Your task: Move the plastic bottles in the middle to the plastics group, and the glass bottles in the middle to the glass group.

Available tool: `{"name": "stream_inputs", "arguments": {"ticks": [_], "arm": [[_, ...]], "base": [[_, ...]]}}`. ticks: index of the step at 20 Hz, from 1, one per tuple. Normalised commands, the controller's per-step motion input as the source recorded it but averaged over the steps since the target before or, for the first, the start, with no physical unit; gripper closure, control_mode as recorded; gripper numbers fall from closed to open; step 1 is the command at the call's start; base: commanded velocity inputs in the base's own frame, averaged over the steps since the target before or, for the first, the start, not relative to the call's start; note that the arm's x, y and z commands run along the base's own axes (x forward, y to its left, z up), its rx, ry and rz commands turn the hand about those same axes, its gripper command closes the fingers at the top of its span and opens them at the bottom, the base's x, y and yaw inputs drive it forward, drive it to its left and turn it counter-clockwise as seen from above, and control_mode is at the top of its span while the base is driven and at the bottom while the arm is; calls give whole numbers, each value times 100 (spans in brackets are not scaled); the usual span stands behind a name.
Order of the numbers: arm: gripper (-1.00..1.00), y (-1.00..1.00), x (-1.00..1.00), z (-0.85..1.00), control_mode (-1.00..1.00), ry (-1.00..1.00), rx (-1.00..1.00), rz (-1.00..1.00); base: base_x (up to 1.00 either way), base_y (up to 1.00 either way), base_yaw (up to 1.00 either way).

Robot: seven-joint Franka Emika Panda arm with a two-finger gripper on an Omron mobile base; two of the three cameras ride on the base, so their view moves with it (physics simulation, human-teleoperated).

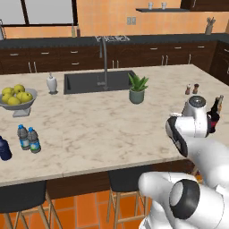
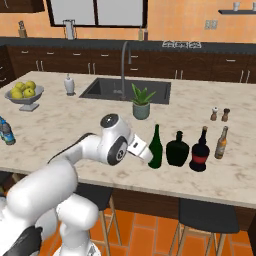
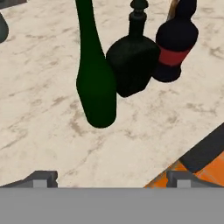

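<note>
The tall dark green wine bottle (image 2: 155, 148) (image 3: 96, 94) stands upright near the counter's front edge. Right of it stand the squat black bottle (image 2: 177, 149) (image 3: 131, 63), the round red-labelled bottle (image 2: 200, 153) (image 3: 175, 48) and the slim amber bottle (image 2: 221, 143). My gripper (image 3: 111, 179) is open with nothing between its fingers, a short way back from the green bottle, just left of it in the right base view. At the counter's left end, two small blue-capped water bottles (image 1: 22, 137) (image 1: 33, 140) stand side by side next to the stubby dark blue bottle (image 1: 4, 149).
A potted plant (image 2: 141, 104) stands in front of the sink (image 2: 107, 89). Salt and pepper shakers (image 2: 220, 114) sit behind the glass bottles. A fruit bowl (image 1: 17, 98) and a white dispenser (image 1: 52, 83) are at the back left. Stools stand under the counter's front edge (image 2: 165, 187).
</note>
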Motion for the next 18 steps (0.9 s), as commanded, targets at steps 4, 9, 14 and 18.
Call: {"name": "stream_inputs", "arguments": {"ticks": [4, 9, 14, 18], "arm": [[-100, 63, -64, 17, -100, -12, 0, 14], [-100, 48, -35, 31, -100, -10, 0, 15], [-100, 53, -50, 25, -100, -7, 0, 17], [-100, 68, -36, 19, -100, -5, 0, 19]], "base": [[0, 0, 0], [0, 0, 0], [0, 0, 0], [0, 0, 0]]}}
